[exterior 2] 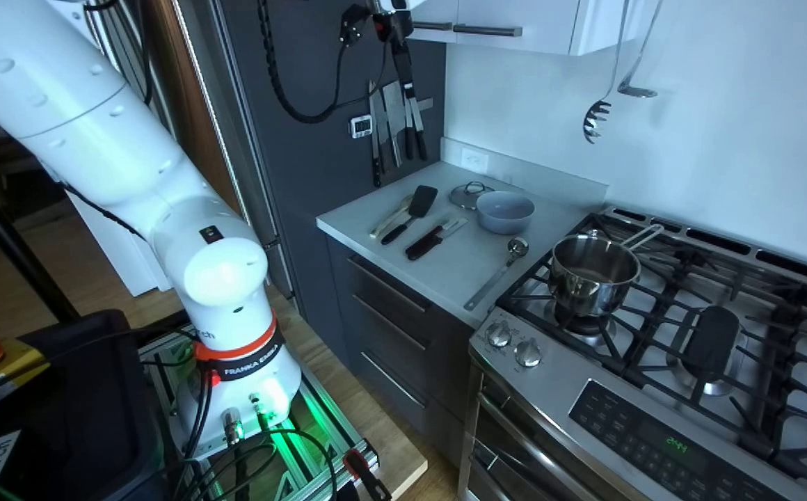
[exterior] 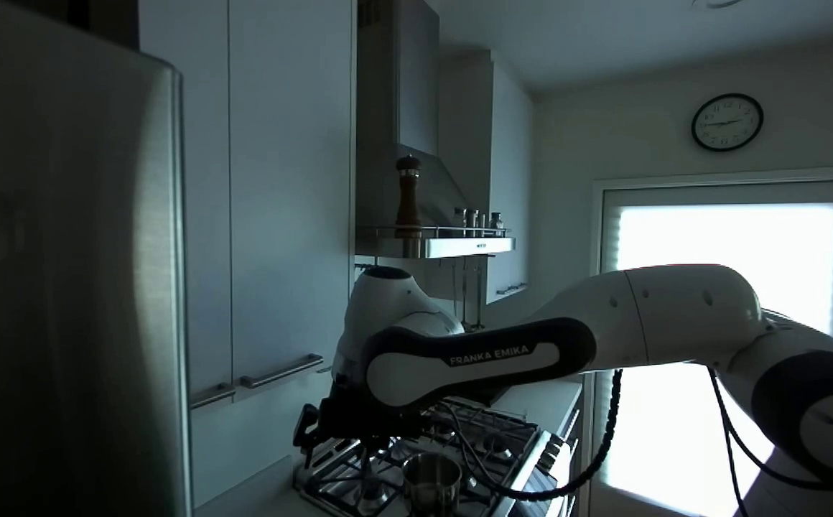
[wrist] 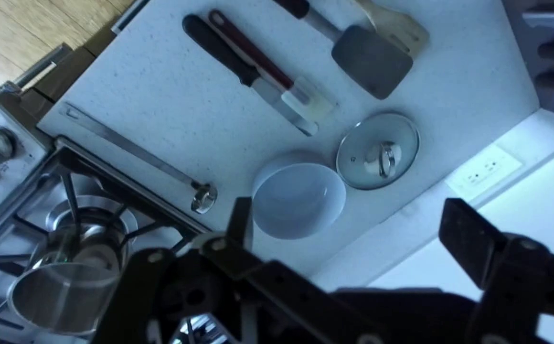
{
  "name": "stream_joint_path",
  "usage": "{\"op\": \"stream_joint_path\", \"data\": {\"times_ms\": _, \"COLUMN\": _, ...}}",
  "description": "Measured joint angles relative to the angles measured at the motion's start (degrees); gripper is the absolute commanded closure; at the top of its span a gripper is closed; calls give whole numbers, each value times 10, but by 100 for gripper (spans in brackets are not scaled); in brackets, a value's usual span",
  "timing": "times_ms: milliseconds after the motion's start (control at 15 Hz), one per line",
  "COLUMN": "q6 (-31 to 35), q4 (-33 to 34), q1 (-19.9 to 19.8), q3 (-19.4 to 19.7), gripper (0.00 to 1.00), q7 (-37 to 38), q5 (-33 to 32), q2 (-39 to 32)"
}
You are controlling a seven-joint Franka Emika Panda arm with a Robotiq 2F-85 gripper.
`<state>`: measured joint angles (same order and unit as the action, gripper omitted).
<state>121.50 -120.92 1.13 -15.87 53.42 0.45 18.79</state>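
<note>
In dim light, a pale speckled counter (exterior 2: 445, 278) adjoins the stove (exterior 2: 643, 341), which bears a steel pot (exterior 2: 588, 285) and backs onto a white wall (exterior 2: 758, 139). In the wrist view the gripper (wrist: 353, 234), its fingers (wrist: 470, 241) spread well apart, hides part of the stove. The bowl (wrist: 298, 200), round, smooth and grey-blue, stands on the counter near the stove.

In an exterior view I record the following. On the bench (exterior 2: 456, 269), a pale bowl (exterior 2: 505, 221) stands upright just beside a glass lid (exterior 2: 463, 197); a black-bladed spatula (exterior 2: 422, 201) and a steel ladle (exterior 2: 490, 282) lie near. On the stove (exterior 2: 549, 387), a steel pot (exterior 2: 588, 289) sits upright on the grate (exterior 2: 656, 305). My jaws show at the top edge, their opening indeterminable here. Knives (exterior 2: 394, 115) hang upright on the dark panel (exterior 2: 309, 163).
</note>
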Motion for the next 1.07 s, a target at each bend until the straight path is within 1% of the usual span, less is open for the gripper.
{"op": "stream_joint_path", "data": {"times_ms": 267, "q6": 6, "q4": 6, "q1": 1, "q3": -2, "gripper": 0, "q7": 10, "q5": -11, "q2": -5}}
{"op": "stream_joint_path", "data": {"times_ms": 400, "q6": 9, "q4": 4, "q1": 8, "q3": 2, "gripper": 0, "q7": 6, "q5": -2, "q2": -5}}
{"op": "stream_joint_path", "data": {"times_ms": 467, "q6": 21, "q4": 3, "q1": 9, "q3": 4, "gripper": 0, "q7": 14, "q5": 3, "q2": -6}}
{"op": "stream_joint_path", "data": {"times_ms": 600, "q6": 70, "q4": 3, "q1": 8, "q3": 10, "gripper": 0, "q7": 37, "q5": 12, "q2": -14}}
{"op": "stream_joint_path", "data": {"times_ms": 800, "q6": 179, "q4": 3, "q1": 7, "q3": 22, "gripper": 0, "q7": 59, "q5": 31, "q2": -37}}
{"op": "stream_joint_path", "data": {"times_ms": 1067, "q6": 290, "q4": 9, "q1": 7, "q3": 37, "gripper": 0, "q7": 64, "q5": 51, "q2": -71}}
